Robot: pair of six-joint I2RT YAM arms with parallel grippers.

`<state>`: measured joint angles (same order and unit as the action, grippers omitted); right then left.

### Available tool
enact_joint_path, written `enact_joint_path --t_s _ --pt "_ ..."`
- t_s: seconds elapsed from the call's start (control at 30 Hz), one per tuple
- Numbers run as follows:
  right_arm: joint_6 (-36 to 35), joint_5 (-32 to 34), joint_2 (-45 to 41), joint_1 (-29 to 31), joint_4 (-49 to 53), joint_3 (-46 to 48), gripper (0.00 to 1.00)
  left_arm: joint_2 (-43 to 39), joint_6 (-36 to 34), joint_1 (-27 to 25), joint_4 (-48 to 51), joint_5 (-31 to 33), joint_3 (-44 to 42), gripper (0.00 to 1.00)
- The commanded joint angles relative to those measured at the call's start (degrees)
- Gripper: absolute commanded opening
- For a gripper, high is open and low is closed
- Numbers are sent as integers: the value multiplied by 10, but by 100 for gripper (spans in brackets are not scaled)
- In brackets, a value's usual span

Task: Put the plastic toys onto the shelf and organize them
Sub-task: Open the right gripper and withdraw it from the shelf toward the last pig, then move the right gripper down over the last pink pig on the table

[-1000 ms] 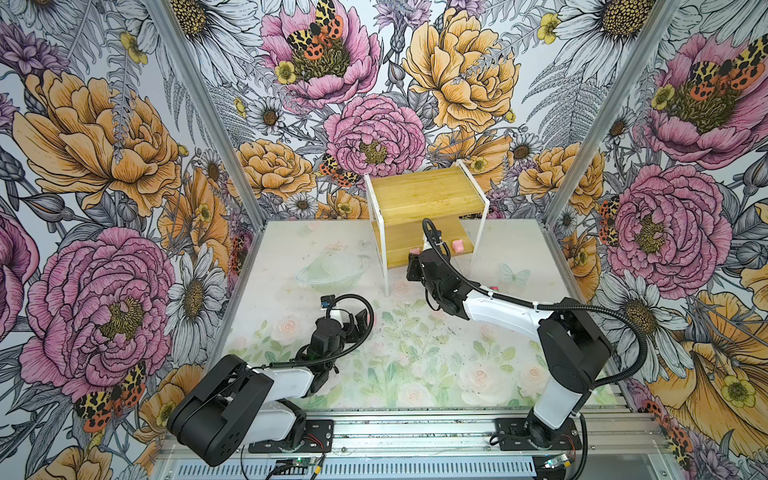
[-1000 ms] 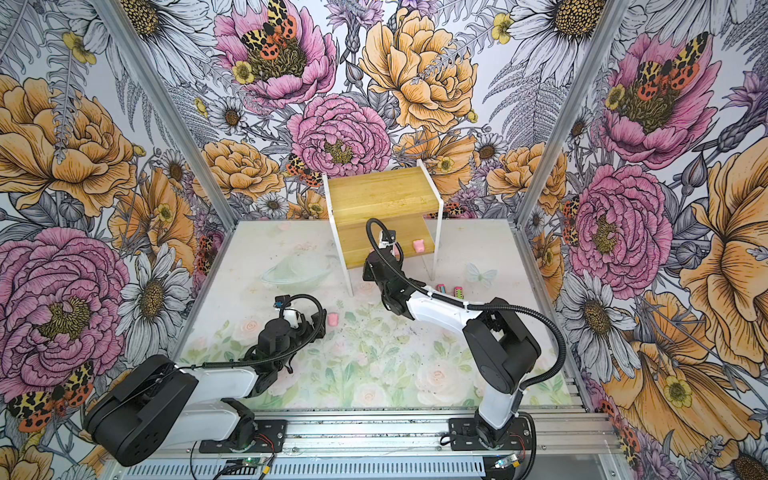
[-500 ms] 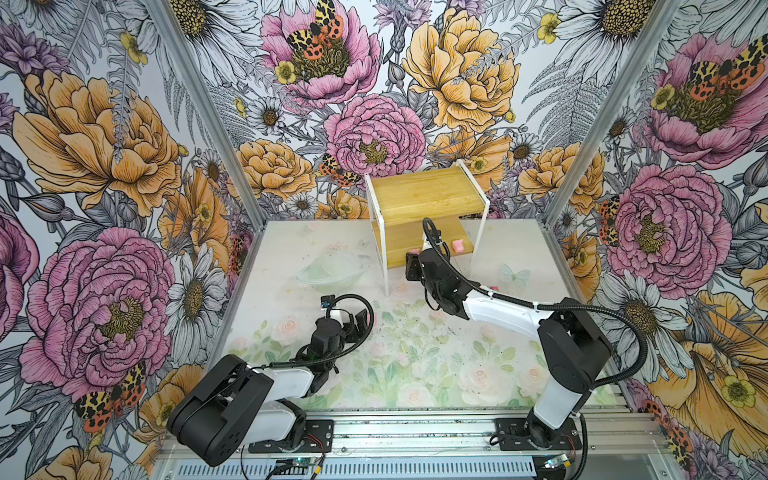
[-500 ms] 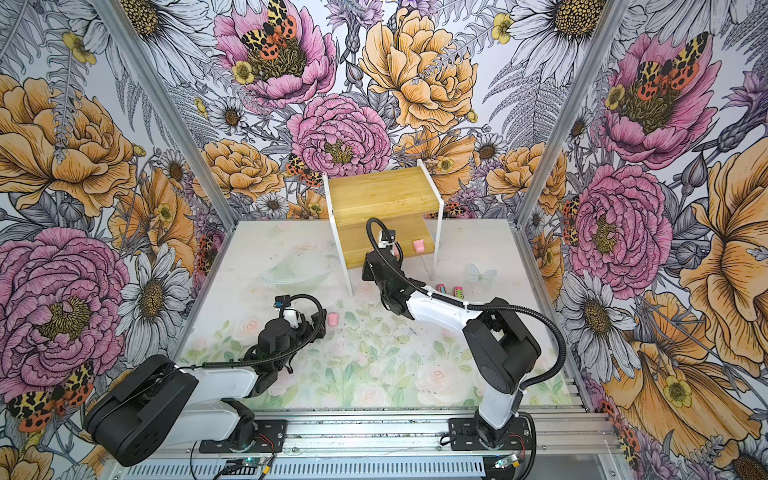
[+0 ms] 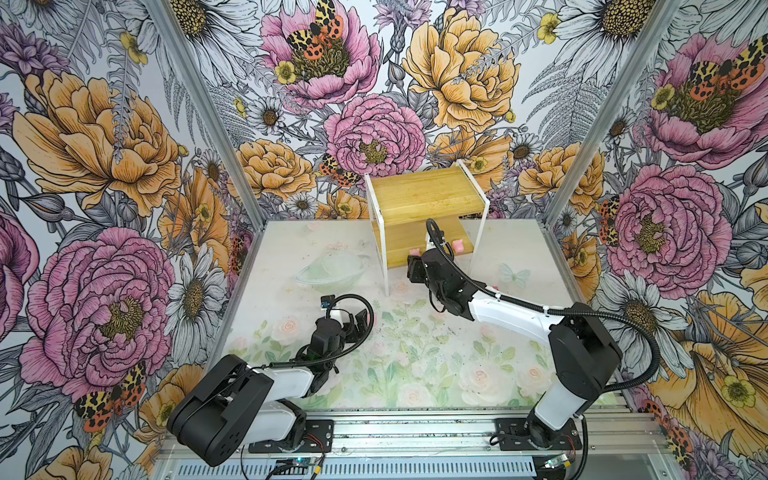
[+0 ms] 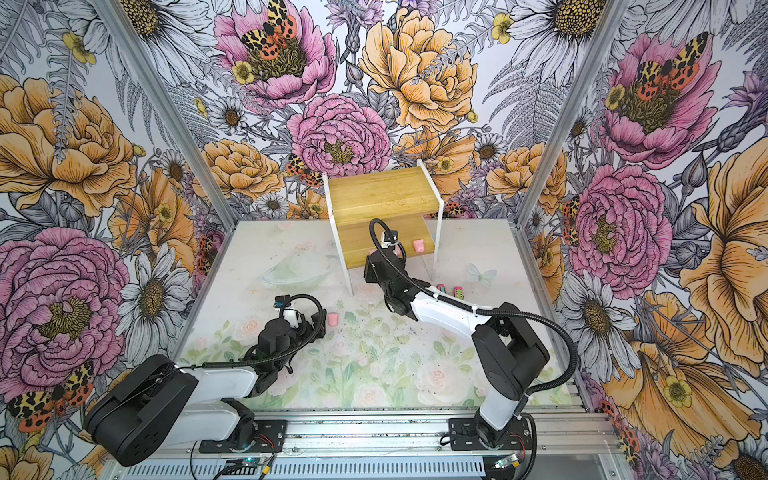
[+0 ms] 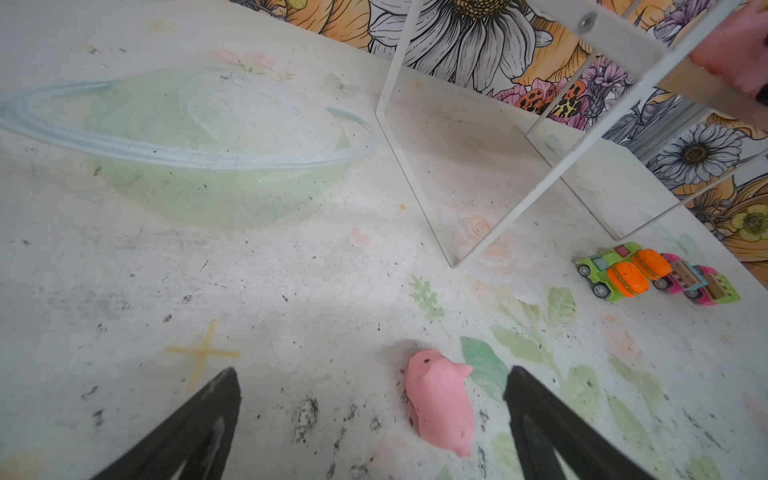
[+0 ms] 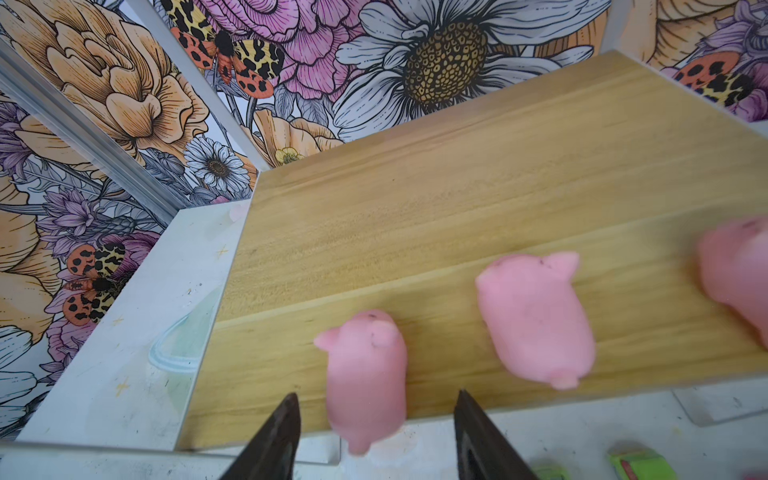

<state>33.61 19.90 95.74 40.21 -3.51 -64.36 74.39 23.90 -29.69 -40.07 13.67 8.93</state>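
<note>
Pigs (image 8: pixel 534 320) — rounded, pale pink, three in row on bamboo shelf (image 8: pixel 457 187).

A pink toy (image 6: pixel 419 246) sits on the lower board of the shelf (image 6: pixel 382 203), the right gripper (image 6: pixel 376 257) at its near edge. A second pink toy (image 6: pixel 333 319) lies beside the left gripper (image 6: pixel 318 322).

Matt pink pigs (image 8: pixel 534 316), smooth wood shelf boards (image 8: pixel 457 187) (white metal frame (image 7: pixel 417 187))

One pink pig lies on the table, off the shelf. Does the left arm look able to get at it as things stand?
Probably yes. The left gripper stands open with the pink pig between its fingertips, nearer one of them, and nothing else on the table crowds it.
</note>
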Motion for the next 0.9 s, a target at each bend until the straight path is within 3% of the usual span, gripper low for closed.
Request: enact_joint_path --t_s 0.0,0.17,0.4,0.47,0.63,0.87 --pt "-1 -7 -40 7 27 17 60 3 3 6 -14 5 -9 99" --pt "-22 -33 -90 26 55 51 61 -3 5 8 -5 1 -7 99" --pt "-86 -174 -173 45 10 176 61 -41 10 14 31 -13 -5 99" --pt "-95 -185 -176 62 -5 204 61 -63 13 14 52 -26 -5 99" --pt "-128 -151 -135 124 -105 260 61 -122 20 15 118 -27 -2 99" --pt "-123 -151 -13 160 -204 224 62 -210 19 16 211 -21 0 99"
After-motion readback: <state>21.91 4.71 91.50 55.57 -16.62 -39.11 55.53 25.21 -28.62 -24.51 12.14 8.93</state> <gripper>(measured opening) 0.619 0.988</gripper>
